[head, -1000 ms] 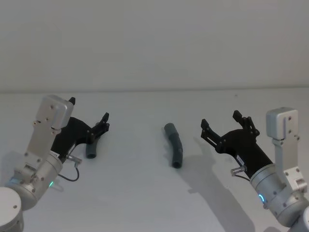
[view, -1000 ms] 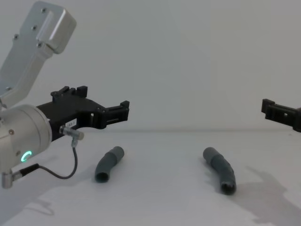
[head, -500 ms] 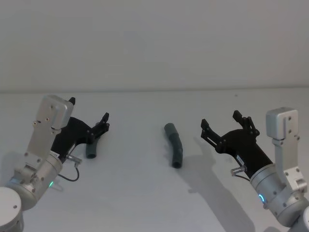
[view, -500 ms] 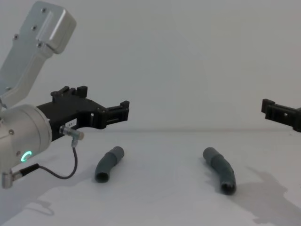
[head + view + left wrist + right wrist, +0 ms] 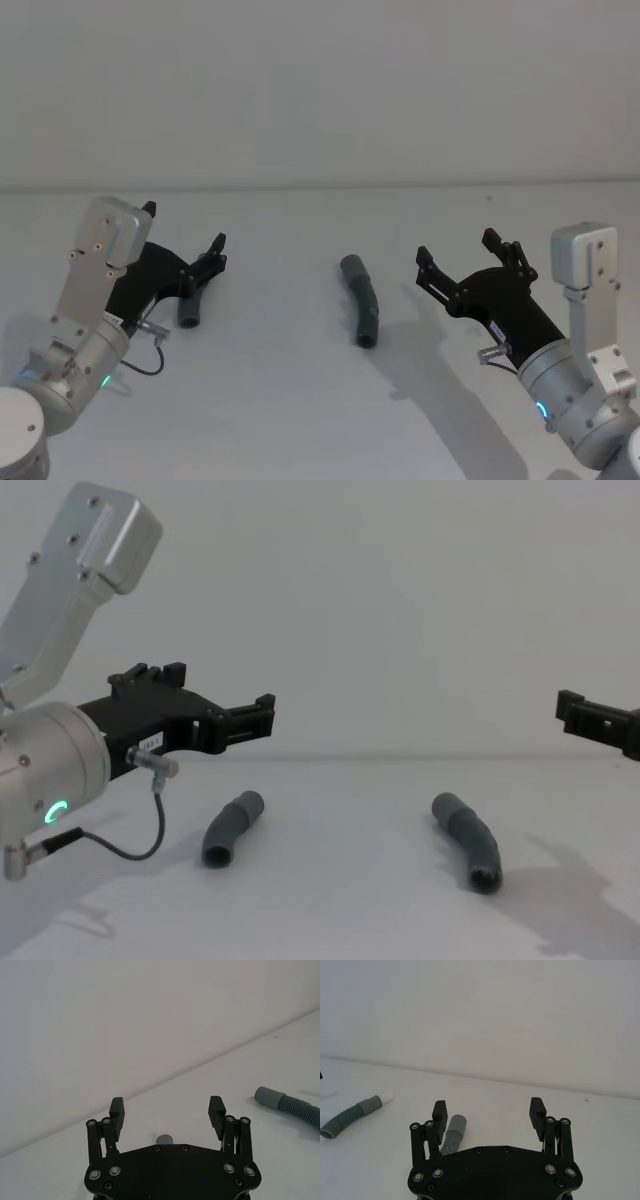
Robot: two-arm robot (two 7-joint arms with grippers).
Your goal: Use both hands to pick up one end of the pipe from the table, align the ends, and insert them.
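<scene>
Pre-grasp: left gripper (image 5: 185, 226), jaws open, above pipe piece (image 5: 189, 313) at frame left; right gripper (image 5: 456, 247), jaws open, beside centre piece (image 5: 362, 300). Next: lower, straddle, close on each.

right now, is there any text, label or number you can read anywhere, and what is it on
Nothing here can be read as text.
white sticker on the body of the left gripper: its print is too small to read.
left pipe piece, right pipe piece and the table: no marking seen.
</scene>
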